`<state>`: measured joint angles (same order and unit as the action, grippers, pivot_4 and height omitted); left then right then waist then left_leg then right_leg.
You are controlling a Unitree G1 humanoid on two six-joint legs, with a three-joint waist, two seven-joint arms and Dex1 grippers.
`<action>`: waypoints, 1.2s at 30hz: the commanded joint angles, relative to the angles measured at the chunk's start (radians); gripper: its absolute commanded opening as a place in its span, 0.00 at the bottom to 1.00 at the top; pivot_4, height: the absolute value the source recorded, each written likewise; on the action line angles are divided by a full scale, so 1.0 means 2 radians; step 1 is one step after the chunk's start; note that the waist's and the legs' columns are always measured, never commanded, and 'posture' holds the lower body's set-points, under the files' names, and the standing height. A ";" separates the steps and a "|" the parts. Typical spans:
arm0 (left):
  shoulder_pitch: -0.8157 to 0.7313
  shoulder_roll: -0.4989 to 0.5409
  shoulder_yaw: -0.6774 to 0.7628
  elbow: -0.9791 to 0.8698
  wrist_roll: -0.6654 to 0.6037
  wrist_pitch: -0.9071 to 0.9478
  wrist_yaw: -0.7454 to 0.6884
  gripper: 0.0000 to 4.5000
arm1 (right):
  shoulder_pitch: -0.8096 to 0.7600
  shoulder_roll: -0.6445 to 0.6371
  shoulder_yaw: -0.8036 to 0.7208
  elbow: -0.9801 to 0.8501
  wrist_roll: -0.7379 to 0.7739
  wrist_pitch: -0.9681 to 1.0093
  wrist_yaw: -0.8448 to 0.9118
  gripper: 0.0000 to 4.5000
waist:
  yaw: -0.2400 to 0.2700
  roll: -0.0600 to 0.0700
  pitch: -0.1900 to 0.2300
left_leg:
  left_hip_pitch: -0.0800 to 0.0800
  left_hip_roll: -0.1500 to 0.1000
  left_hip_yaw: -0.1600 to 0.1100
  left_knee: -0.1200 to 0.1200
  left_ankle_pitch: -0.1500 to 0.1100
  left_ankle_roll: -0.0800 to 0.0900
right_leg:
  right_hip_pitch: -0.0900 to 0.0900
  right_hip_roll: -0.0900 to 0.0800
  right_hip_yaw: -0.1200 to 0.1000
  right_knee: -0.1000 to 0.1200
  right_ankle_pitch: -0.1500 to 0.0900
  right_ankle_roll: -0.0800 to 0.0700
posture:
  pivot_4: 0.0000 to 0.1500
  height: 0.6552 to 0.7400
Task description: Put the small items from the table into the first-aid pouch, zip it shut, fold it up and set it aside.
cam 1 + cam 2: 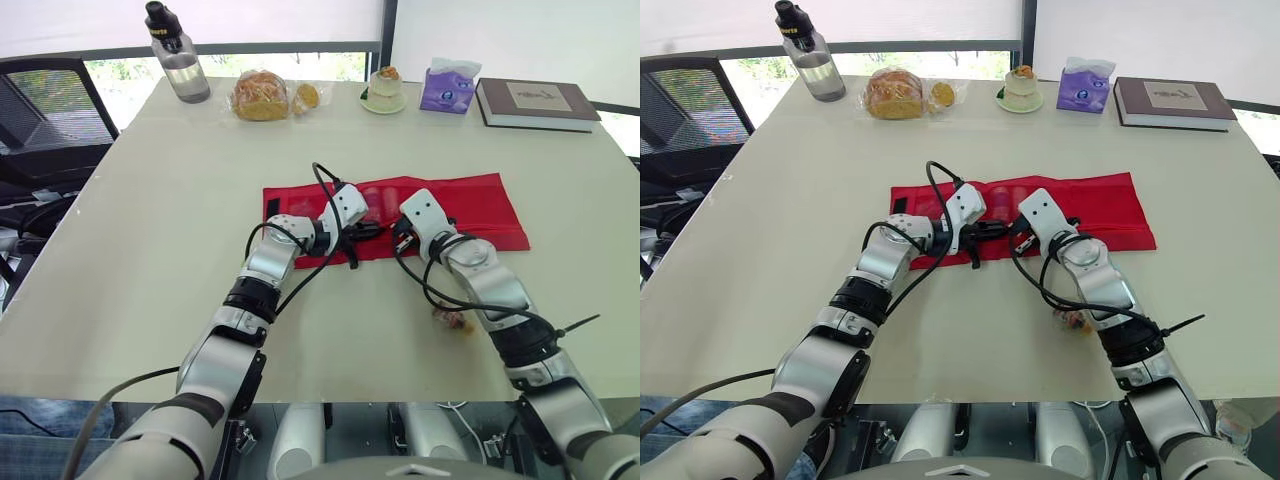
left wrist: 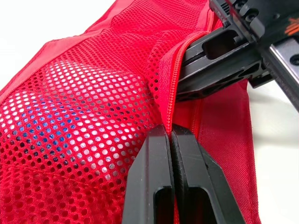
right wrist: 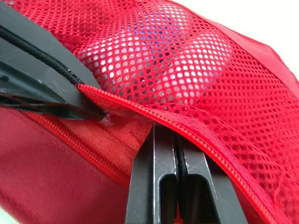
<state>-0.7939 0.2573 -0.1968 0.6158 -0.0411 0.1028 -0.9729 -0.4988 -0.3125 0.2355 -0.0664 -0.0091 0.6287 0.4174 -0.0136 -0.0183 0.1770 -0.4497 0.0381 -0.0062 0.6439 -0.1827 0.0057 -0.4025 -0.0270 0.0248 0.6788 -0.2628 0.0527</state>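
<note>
Nearest to you, a small item (image 1: 452, 320) is lying on the table (image 1: 150, 220) near its front edge, right against the right forearm. It's partly hidden, possibly a wrapped sweet, hard to tell.

The red first-aid pouch (image 1: 470, 205) is lying opened out flat across the middle of the table, long side running left to right.

Your left gripper (image 2: 170, 130) is sitting with both fingers pressed together, pinching the pouch's fabric right at the zipper (image 2: 174, 84) edge of the mesh pocket (image 2: 70, 107). Your right gripper (image 3: 175, 128) is closed too, fingers tucked in under the zipper edge just beside the left one. The two are meeting near the pouch's middle, almost touching.

The mesh pocket is bulging, with something pale and bluish showing through the holes.

Along the far edge, well apart from the pouch, a water bottle (image 1: 178, 55), bagged bread (image 1: 260, 95), a cake (image 1: 384, 88), a tissue pack (image 1: 447, 88) and a book (image 1: 535, 102) are standing in a row.
</note>
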 commanded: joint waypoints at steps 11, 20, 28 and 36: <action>-0.017 0.003 0.005 0.024 0.002 -0.026 0.011 0.00 | 0.198 -0.095 -0.208 -0.274 0.168 -0.038 0.124 0.01 | 0.002 0.000 0.000 | 0.000 0.000 0.000 0.000 0.000 0.000 | 0.001 0.000 0.000 0.000 0.000 0.000 | 1.00 1.00; -0.026 0.000 0.004 0.047 0.002 -0.041 0.008 0.00 | 0.352 -0.151 -0.427 -0.308 0.345 -0.038 0.223 0.20 | 0.002 0.000 0.000 | 0.001 0.000 0.000 0.000 0.000 0.000 | 0.001 0.000 0.000 0.000 0.000 0.000 | 1.00 1.00; -0.039 0.004 0.004 0.076 0.006 -0.058 -0.004 0.00 | 0.469 -0.214 -0.595 -0.282 0.451 -0.039 0.330 0.98 | 0.001 0.000 0.000 | 0.001 0.000 0.000 0.000 0.000 0.000 | 0.001 0.000 0.000 0.000 -0.001 0.001 | 1.00 1.00; -0.053 0.006 0.006 0.111 0.011 -0.078 -0.011 0.00 | 0.505 -0.289 -0.699 -0.242 0.511 0.002 0.377 0.98 | 0.002 0.000 0.000 | 0.001 0.000 0.000 0.000 0.000 0.000 | 0.001 0.000 0.000 -0.001 -0.001 0.002 | 1.00 1.00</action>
<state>-0.8845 0.2617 -0.1966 0.8323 -0.0225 -0.0384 -0.9968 0.5037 -0.8665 -1.0985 -0.5610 0.9762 0.6141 1.1488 -0.0102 -0.0188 0.1769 -0.4479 0.0378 -0.0061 0.6446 -0.1828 0.0057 -0.4001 -0.0277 0.0253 0.6774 -0.2652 0.0564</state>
